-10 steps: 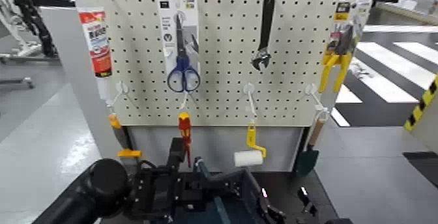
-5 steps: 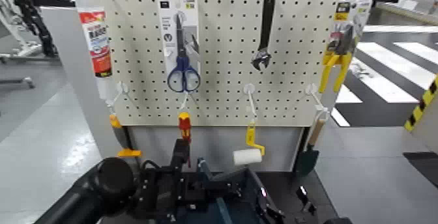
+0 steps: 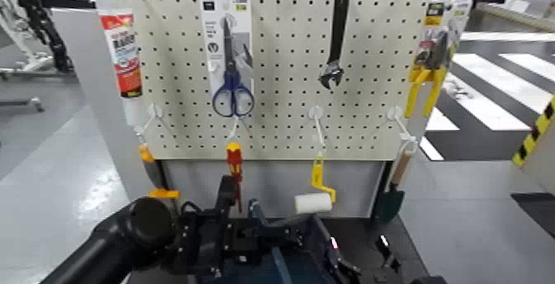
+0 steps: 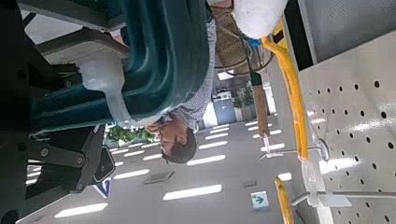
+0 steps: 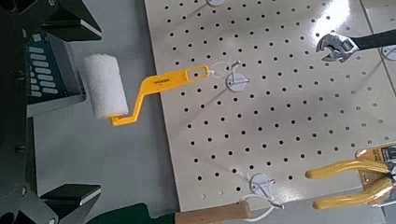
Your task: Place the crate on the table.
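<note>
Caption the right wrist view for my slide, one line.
White-sleeved paint roller, adjustable wrench and yellow-handled pliers hang by a cream pegboard, right gripper open nearby.

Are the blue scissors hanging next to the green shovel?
No, the blue-handled scissors hang high on the left of the pegboard, while the green shovel hangs low at its right end.

Surface Colours and Patterns

The pegboard (image 3: 281,73) is cream, patterned with rows of small dark holes. The crate (image 3: 301,258) is dark slate-blue; the table (image 3: 396,246) is matte black. Far left, the tube (image 3: 124,52) is white with a red label. The scissors (image 3: 233,89) have blue handles. The roller (image 3: 313,203) is white on a yellow frame. The screwdriver (image 3: 234,162) is red and yellow. Far right, the floor (image 3: 487,93) carries white stripes on dark grey, beside a yellow-and-black banded edge (image 3: 537,133).
</note>
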Controlling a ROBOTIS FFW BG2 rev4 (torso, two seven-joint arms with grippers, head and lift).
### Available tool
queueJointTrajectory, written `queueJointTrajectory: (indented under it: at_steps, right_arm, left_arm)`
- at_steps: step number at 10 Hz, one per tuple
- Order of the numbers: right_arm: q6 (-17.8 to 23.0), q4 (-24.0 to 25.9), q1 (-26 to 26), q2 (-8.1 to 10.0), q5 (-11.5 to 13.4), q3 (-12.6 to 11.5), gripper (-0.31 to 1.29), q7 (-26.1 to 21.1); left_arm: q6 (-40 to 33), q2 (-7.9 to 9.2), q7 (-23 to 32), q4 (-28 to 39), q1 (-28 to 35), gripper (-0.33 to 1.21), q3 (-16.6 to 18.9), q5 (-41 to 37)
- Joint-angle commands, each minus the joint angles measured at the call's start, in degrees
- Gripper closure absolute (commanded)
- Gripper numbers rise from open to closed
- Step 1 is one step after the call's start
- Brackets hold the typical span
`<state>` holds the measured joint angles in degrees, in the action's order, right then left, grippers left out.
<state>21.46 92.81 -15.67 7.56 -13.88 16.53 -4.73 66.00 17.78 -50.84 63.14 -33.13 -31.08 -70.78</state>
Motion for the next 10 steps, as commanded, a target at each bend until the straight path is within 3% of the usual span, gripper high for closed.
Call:
queueJointTrajectory:
  at_steps: [1,2,4,7,10]
  right_arm:
    - [0.16,0.0,-0.15,0.0,0.0,-0.18,0.15,-0.1]
    - [0.16,0.0,-0.24,0.0,-0.09,-0.18,0.15,-0.19]
    - [0.16,0.0,-0.33,0.0,-0.09,-0.18,0.15,-0.19]
    - [-0.19,0.0,-0.42,0.0,-0.09,-0.27,0.15,-0.28]
    - [-0.55,0.18,-0.5,0.0,-0.09,-0.27,0.15,-0.37]
  left_arm:
    - [-2.81,-0.55,-0.84,-1.0,-0.35,0.98,-0.73,1.08]
    - [-3.86,-0.64,-0.84,-0.56,-0.09,0.74,-0.56,1.08]
    - [-5.88,-0.9,-0.76,1.82,1.05,0.46,-0.64,1.08]
    - [-9.22,-1.6,0.04,4.89,5.01,0.41,1.38,1.08]
    - [-8.7,-1.52,2.85,12.63,10.72,0.41,7.44,4.42]
